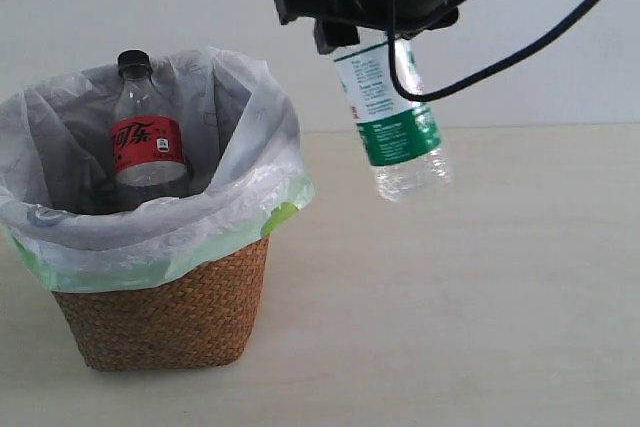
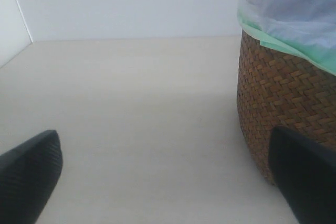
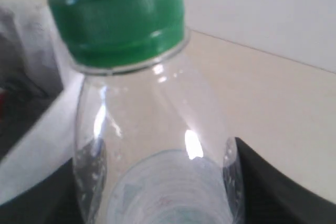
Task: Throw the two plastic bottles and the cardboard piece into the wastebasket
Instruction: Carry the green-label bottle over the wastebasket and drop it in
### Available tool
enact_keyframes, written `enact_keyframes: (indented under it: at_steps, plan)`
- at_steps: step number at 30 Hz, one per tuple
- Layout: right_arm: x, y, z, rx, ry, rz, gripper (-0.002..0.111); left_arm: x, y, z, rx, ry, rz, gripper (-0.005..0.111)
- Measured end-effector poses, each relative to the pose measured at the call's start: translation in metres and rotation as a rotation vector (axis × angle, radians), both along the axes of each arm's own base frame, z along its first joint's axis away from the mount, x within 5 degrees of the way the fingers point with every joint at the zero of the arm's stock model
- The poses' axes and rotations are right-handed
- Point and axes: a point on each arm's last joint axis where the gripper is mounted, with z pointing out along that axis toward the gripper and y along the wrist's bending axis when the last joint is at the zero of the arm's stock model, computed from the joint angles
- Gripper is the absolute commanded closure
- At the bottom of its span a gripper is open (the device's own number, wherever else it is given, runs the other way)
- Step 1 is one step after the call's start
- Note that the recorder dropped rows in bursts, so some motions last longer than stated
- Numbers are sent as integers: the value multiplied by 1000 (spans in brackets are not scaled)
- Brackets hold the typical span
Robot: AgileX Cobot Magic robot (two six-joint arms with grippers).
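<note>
The wicker wastebasket [image 1: 170, 317] with its white bag stands at the left. The slim red-label bottle [image 1: 146, 137] with the black cap stands upright inside it. The larger green-label bottle [image 1: 392, 112] hangs in the air to the right of the basket's rim, slightly tilted. My right gripper [image 1: 348, 39] is shut on its upper part. In the right wrist view the green cap [image 3: 119, 17] shows, and the right gripper [image 3: 157, 192] has dark fingers [image 3: 268, 187] against the bottle's sides. My left gripper [image 2: 165, 182] is open low beside the wastebasket's woven wall [image 2: 278, 87]. The cardboard piece is out of view.
A pale table [image 1: 480, 307] runs to the right of the basket, with a white wall behind. Black cables [image 1: 540, 42] loop from the right arm above the table.
</note>
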Motion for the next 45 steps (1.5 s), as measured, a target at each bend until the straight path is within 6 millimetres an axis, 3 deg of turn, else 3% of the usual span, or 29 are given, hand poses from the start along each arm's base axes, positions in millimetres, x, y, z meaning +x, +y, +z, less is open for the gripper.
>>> enact_keyframes:
  at_steps: [8, 12, 18, 23, 27, 31, 34, 39, 42, 45]
  plan:
    - [3, -49, 1, -481, -33, -304, 108, 0, 0, 0, 0, 0, 0, -1]
    - [5, -59, 8, -580, -97, -375, 108, 0, 0, 0, 0, 0, 0, -1]
    - [1, -48, -1, -441, -3, -319, 108, 0, 0, 0, 0, 0, 0, -1]
    - [-3, -11, -7, -75, 81, -104, 108, 0, 0, 0, 0, 0, 0, -1]
    - [-9, 13, 8, 156, 95, 68, 108, 0, 0, 0, 0, 0, 0, -1]
    - [-13, 22, 33, 275, 62, 156, 108, 0, 0, 0, 0, 0, 0, -1]
    - [-15, 23, 42, 300, 43, 176, 108, 0, 0, 0, 0, 0, 0, -1]
    - [-14, 20, 39, 226, 39, 182, 108, 0, 0, 0, 0, 0, 0, -1]
    - [-13, 14, 36, 139, 35, 167, 108, 0, 0, 0, 0, 0, 0, -1]
    - [-7, -9, 28, -89, 31, 10, 108, 0, 0, 0, 0, 0, 0, -1]
